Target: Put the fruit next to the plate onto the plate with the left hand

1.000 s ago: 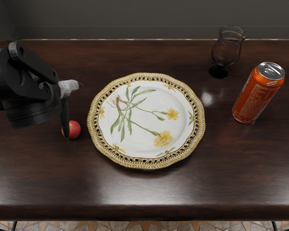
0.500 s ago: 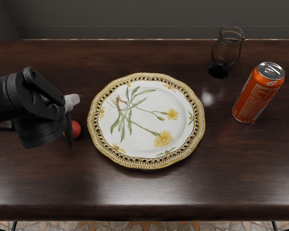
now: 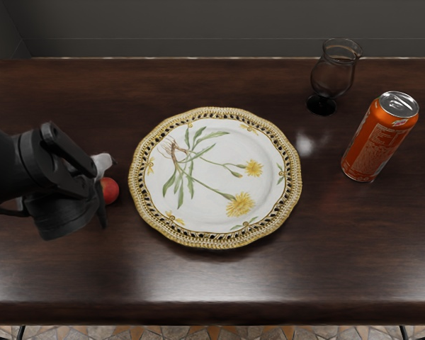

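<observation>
A small red fruit (image 3: 111,190) lies on the dark table just left of the plate's rim, its left side hidden by my hand. The plate (image 3: 150,152) is large and white, with a golden lattice rim and painted yellow flowers. My left hand (image 3: 100,188), black and bulky, comes in from the left edge and sits low against the fruit. A pale thumb tip (image 3: 103,163) shows above the fruit and a dark finger (image 3: 99,210) reaches down past its left side. The fingers bracket the fruit without visibly closing on it. The right arm is out of view.
An orange drink can (image 3: 379,137) stands tilted at the right of the table. A dark stemmed glass (image 3: 332,75) stands at the back right. The table's front edge (image 3: 212,308) runs along the bottom.
My left hand has dropped lower and shifted toward the table's front, settling closer around the fruit. The fruit and the plate have stayed where they were.
</observation>
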